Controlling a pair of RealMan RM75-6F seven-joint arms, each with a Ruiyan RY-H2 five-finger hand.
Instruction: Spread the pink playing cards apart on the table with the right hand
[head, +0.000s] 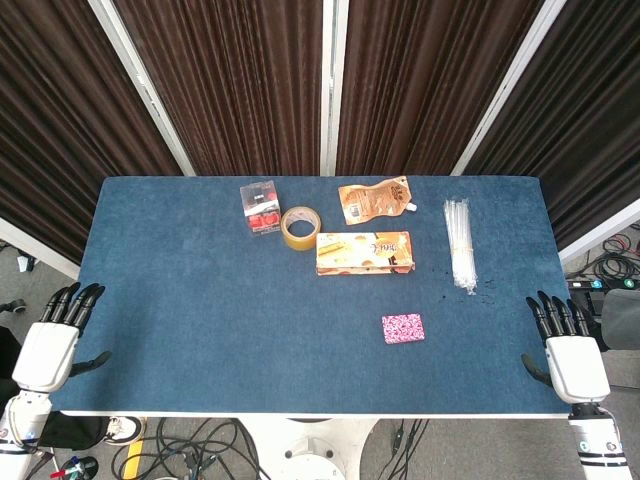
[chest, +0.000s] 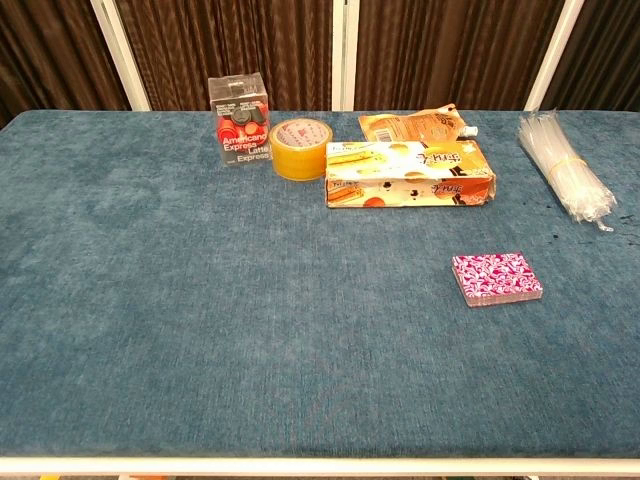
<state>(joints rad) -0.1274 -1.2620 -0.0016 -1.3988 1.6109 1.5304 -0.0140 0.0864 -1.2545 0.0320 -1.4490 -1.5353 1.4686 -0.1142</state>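
Note:
A stack of pink patterned playing cards lies squared up on the blue table, right of centre and toward the front. My right hand hovers off the table's front right corner, fingers spread and holding nothing, well to the right of the cards. Off the front left corner my left hand is likewise spread and holds nothing. Neither hand shows in the chest view.
Behind the cards sits an orange snack box, with an orange pouch, a tape roll and a clear box of red items further back. A bundle of clear straws lies at right.

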